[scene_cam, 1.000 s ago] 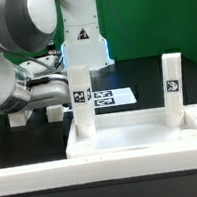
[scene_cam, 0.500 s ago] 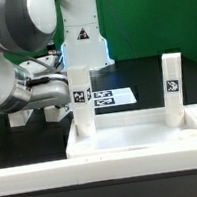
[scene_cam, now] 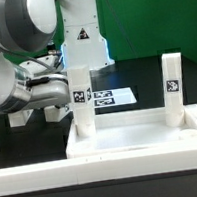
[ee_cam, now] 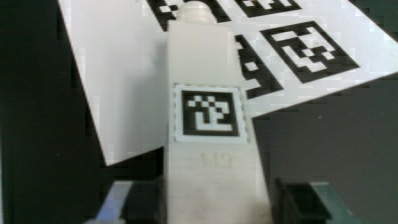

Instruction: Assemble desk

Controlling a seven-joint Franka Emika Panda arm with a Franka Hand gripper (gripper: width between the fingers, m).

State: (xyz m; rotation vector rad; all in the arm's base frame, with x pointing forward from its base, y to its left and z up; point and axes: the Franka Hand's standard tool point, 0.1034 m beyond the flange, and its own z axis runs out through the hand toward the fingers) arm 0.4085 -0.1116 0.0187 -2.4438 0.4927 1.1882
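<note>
The desk panel (scene_cam: 143, 141), white with a raised rim, lies flat at the front. Two white square legs with black-and-white tags stand upright in its far corner sockets: one on the exterior view's left (scene_cam: 82, 101), one on the right (scene_cam: 173, 89). The arm reaches in from the exterior view's left to a separate white tagged piece beside the left leg. In the wrist view my gripper (ee_cam: 214, 205) is shut on that piece (ee_cam: 210, 110), a finger pressed against each side below its tag. In the exterior view the left leg stands to the right of the fingertips.
The marker board (scene_cam: 111, 97) lies on the dark table behind the panel and shows beyond the held piece in the wrist view (ee_cam: 294, 50). A long low white border rail (scene_cam: 36, 176) runs along the front. The robot base (scene_cam: 82, 38) stands at the back.
</note>
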